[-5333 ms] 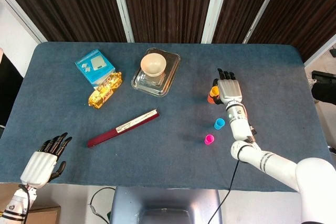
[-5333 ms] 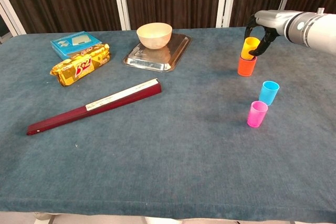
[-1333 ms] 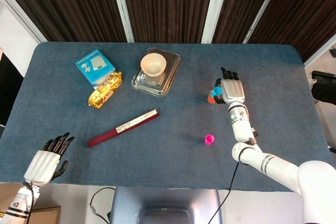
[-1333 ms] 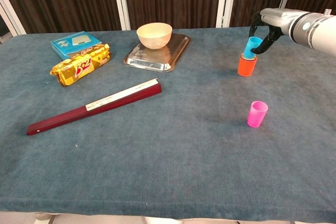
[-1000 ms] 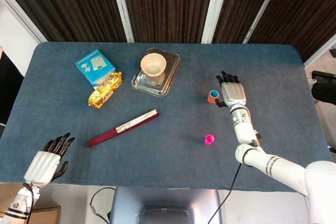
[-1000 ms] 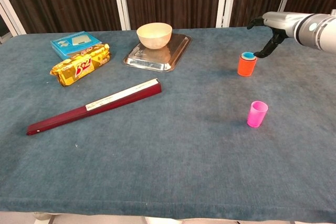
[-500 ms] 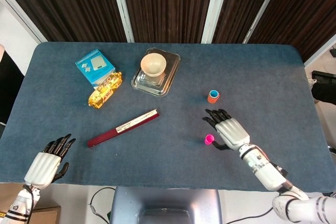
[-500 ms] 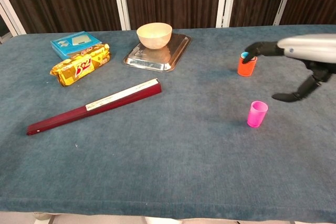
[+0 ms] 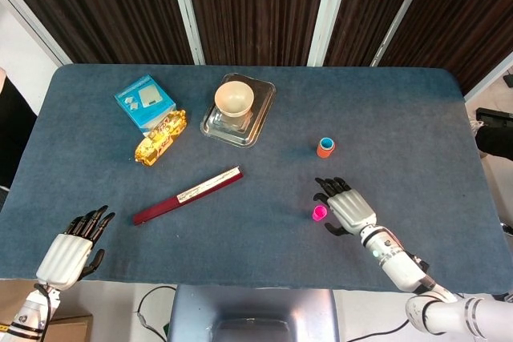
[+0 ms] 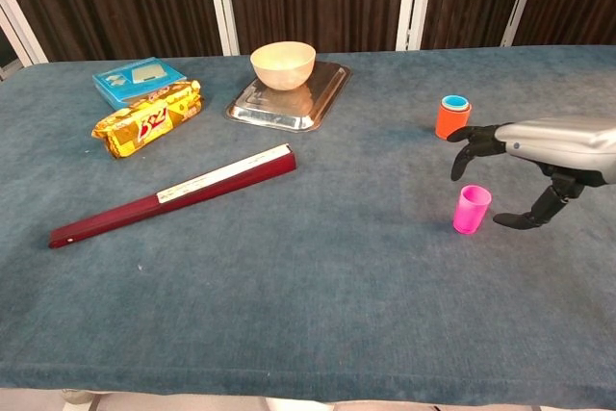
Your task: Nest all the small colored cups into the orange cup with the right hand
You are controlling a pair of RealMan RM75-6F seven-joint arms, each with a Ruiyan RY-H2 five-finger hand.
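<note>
The orange cup [image 9: 325, 148] [image 10: 451, 119] stands upright at the right of the table with a blue cup [image 10: 454, 102] nested inside it, its rim showing at the top. A pink cup [image 9: 319, 213] [image 10: 472, 209] stands alone nearer the front edge. My right hand [image 9: 347, 206] [image 10: 539, 155] hovers just right of and above the pink cup, its fingers spread and curved around it without touching it. My left hand [image 9: 70, 250] hangs off the table's front left corner, holding nothing; the chest view does not show it.
A cream bowl [image 9: 233, 98] sits on a metal tray [image 9: 260, 122] at the back middle. A blue box [image 9: 144, 102] and a yellow snack packet [image 9: 160, 137] lie at the back left. A dark red folded fan [image 9: 187, 195] lies in the middle left.
My right hand dropped the blue cup into the orange cup, then came back toward the front. It now hangs lower and closer around the pink cup. The left hand stayed put.
</note>
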